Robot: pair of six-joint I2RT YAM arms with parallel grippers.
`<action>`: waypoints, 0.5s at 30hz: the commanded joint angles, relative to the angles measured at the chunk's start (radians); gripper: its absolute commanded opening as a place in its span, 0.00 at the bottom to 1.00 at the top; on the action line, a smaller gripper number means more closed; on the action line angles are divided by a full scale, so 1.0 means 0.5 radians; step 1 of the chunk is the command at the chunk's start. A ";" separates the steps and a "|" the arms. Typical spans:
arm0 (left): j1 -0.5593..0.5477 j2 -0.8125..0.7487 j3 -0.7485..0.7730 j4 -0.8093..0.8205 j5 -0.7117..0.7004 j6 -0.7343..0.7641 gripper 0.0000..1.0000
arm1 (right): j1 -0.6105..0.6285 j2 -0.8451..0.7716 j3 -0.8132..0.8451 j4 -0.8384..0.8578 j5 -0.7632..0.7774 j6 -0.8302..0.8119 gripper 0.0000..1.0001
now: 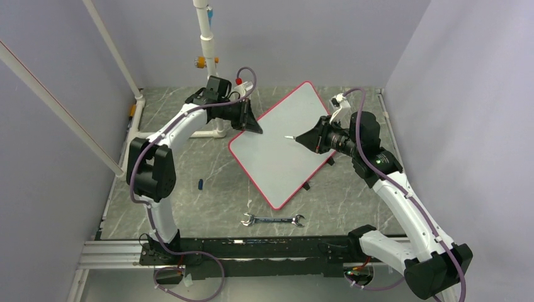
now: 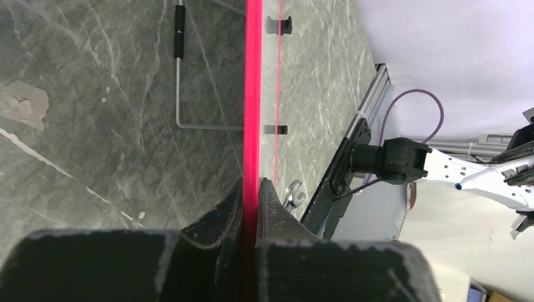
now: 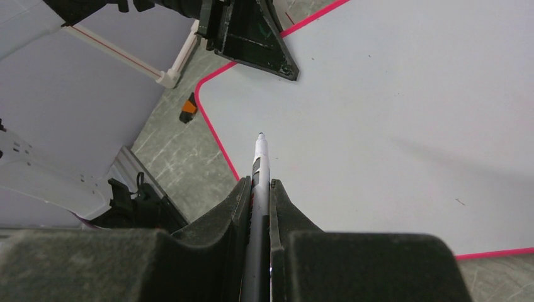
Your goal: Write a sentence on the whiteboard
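Note:
The whiteboard lies slanted in the middle of the table, white with a red-pink rim. Its face is blank, and no sentence shows in any view. My left gripper is shut on the board's left rim, seen edge-on as a red line between the jaws. My right gripper is shut on a white marker. The marker's tip points at the board's upper middle. I cannot tell whether the tip touches the surface.
A steel wrench lies near the front rail. A small blue cap lies left of the board. A white pipe stand rises at the back. Black clips and a wire leg sit under the board.

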State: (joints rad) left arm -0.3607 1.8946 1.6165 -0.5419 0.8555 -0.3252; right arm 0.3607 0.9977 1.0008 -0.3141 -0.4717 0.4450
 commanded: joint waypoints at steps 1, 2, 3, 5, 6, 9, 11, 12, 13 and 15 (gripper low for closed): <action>-0.024 -0.157 0.078 -0.114 -0.341 0.220 0.00 | 0.000 -0.012 0.099 0.043 -0.018 -0.035 0.00; -0.026 -0.174 0.075 -0.113 -0.360 0.227 0.00 | 0.000 -0.008 0.097 0.047 -0.037 -0.053 0.00; -0.027 -0.186 0.074 -0.114 -0.374 0.234 0.00 | 0.004 -0.006 0.095 0.049 -0.052 -0.075 0.00; -0.028 -0.204 0.074 -0.120 -0.406 0.240 0.00 | 0.018 0.006 0.091 0.050 -0.080 -0.130 0.00; -0.030 -0.212 0.070 -0.117 -0.420 0.240 0.00 | 0.028 0.013 0.090 0.049 -0.086 -0.153 0.00; -0.040 -0.237 0.050 -0.098 -0.461 0.225 0.00 | 0.101 0.041 0.105 0.048 -0.068 -0.217 0.00; -0.050 -0.253 0.050 -0.089 -0.493 0.197 0.00 | 0.203 0.040 0.112 0.057 0.030 -0.279 0.00; -0.049 -0.261 0.047 -0.087 -0.509 0.182 0.00 | 0.260 0.042 0.108 0.068 0.101 -0.303 0.00; -0.053 -0.273 0.034 -0.073 -0.523 0.160 0.00 | 0.319 0.047 0.109 0.070 0.168 -0.330 0.00; -0.058 -0.285 0.001 -0.033 -0.550 0.117 0.00 | 0.419 0.073 0.118 0.073 0.283 -0.369 0.00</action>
State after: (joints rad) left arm -0.3973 1.8133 1.6207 -0.6109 0.7582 -0.2901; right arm 0.4892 1.0267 1.0100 -0.3138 -0.4423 0.3370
